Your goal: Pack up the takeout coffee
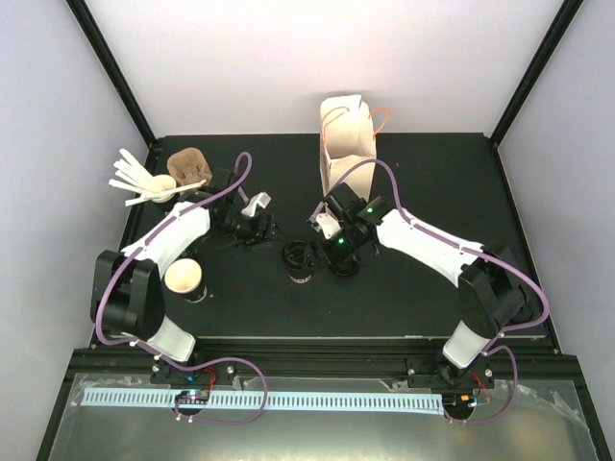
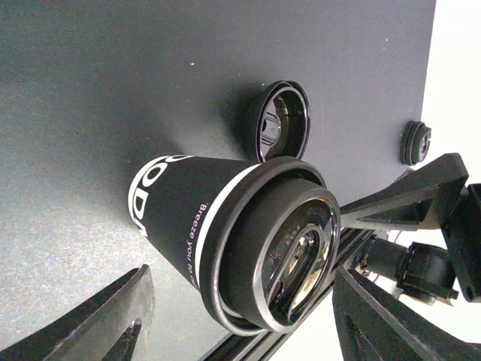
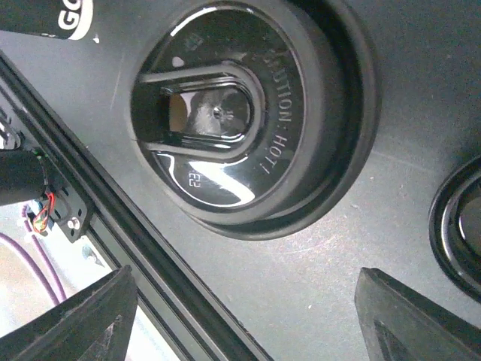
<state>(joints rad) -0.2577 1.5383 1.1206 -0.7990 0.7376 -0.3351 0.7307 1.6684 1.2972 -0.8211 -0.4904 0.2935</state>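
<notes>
A takeout coffee cup [image 2: 176,214], black with white lettering and a black lid [image 2: 289,256], stands just ahead of my left gripper [image 2: 240,331]. The jaws are open on either side of it, with a clear gap on the left. From above this cup [image 1: 300,261] is mid-table between my left gripper [image 1: 258,229] and my right gripper [image 1: 336,252]. My right gripper [image 3: 244,323] is open above a black "CAUTION HOT" lid [image 3: 233,113]. The same cup is under that lid. Another lid [image 2: 282,120] lies beyond the cup.
A lidless cup [image 1: 184,279], tan inside, stands near the left arm. A brown cup carrier [image 1: 189,165] and a cup of white stirrers [image 1: 154,187] sit at the back left. A paper bag [image 1: 346,144] stands at the back centre. The table's front rail [image 3: 113,226] runs close by.
</notes>
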